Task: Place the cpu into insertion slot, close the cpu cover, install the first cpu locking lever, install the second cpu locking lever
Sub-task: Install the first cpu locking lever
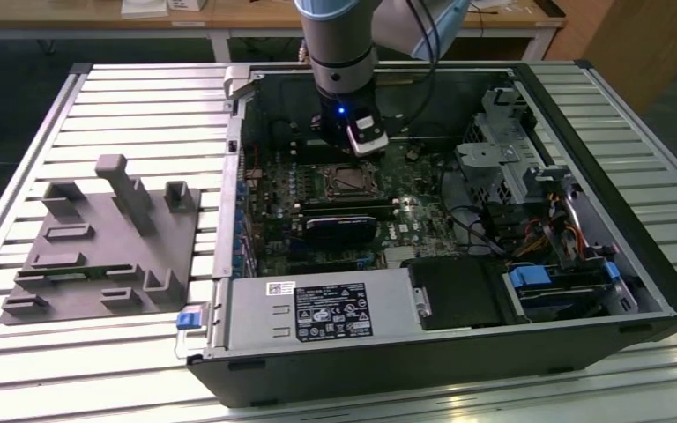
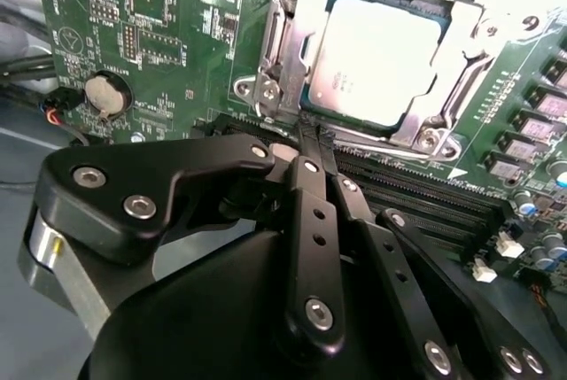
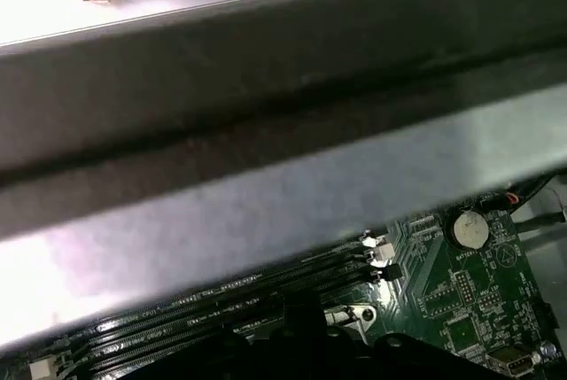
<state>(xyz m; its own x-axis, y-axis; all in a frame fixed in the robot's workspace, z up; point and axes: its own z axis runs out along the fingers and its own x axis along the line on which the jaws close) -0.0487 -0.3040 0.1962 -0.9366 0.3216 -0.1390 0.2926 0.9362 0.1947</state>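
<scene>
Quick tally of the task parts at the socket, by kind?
cpu: 1, seated in the socket
insertion slot: 1
cpu cover: 1, closed down around the chip
gripper: 1, tips together at the cover's edge
Total: 4

The cpu (image 2: 376,61) has a pale silver-grey top, framed by the bright silvery cpu cover (image 2: 292,34). The circuit board (image 2: 177,34) is green with fine white markings; a silver coin battery (image 2: 106,94) sits on it. The gripper (image 2: 310,145) is matte black with silver screws. The bench (image 1: 115,106) is ribbed pale grey.
</scene>
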